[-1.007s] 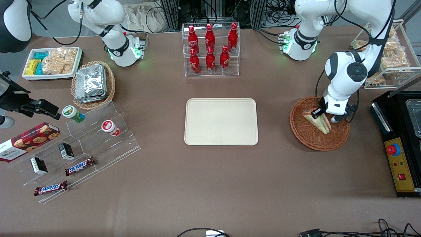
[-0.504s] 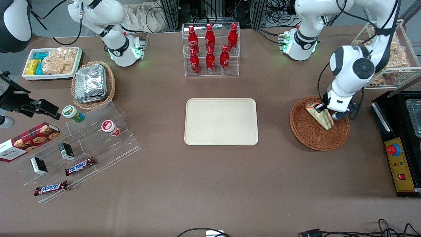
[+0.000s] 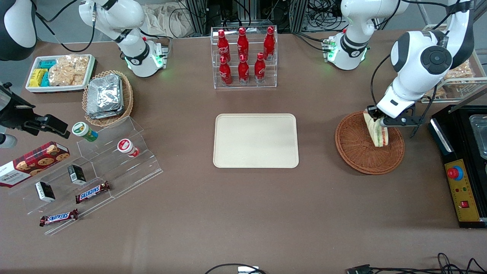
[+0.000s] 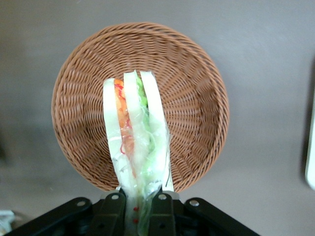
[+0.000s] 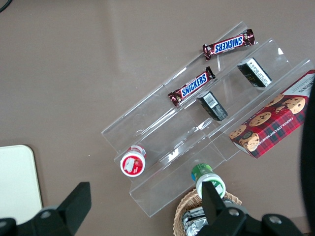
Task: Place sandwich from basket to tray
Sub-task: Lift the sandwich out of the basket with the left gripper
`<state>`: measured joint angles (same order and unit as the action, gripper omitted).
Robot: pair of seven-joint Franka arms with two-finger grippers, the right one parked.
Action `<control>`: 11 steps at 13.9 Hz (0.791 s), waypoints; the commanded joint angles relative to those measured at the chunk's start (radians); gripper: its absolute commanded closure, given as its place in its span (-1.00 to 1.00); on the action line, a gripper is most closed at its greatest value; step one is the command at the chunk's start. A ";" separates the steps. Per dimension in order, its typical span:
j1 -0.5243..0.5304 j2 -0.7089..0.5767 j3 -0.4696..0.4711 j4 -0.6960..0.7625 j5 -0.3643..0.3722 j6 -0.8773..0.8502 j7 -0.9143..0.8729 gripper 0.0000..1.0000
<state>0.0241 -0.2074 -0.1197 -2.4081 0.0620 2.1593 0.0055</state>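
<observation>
The gripper [image 3: 374, 121] is clamped on the bread end of the sandwich [image 3: 376, 133], holding it up in the air right over the basket [image 3: 354, 148]. From the wrist view the sandwich [image 4: 135, 142] hangs clear above the basket [image 4: 197, 88]. The tray [image 3: 255, 140] sits well apart, toward the parked arm's end.

The sandwich [image 3: 376, 133] hangs upright above the brown wicker basket [image 3: 357, 152], at 3 o'clock from the empty beige tray [image 3: 255, 140].
</observation>
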 commanded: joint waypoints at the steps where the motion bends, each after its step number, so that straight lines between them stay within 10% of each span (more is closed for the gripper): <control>1: -0.019 -0.007 -0.014 0.021 -0.001 -0.033 0.124 0.66; 11: -0.231 0.081 -0.018 0.156 -0.008 -0.038 -0.089 0.73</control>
<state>-0.1368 -0.1909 -0.1389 -2.3304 0.0552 2.1538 0.0241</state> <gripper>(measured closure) 0.846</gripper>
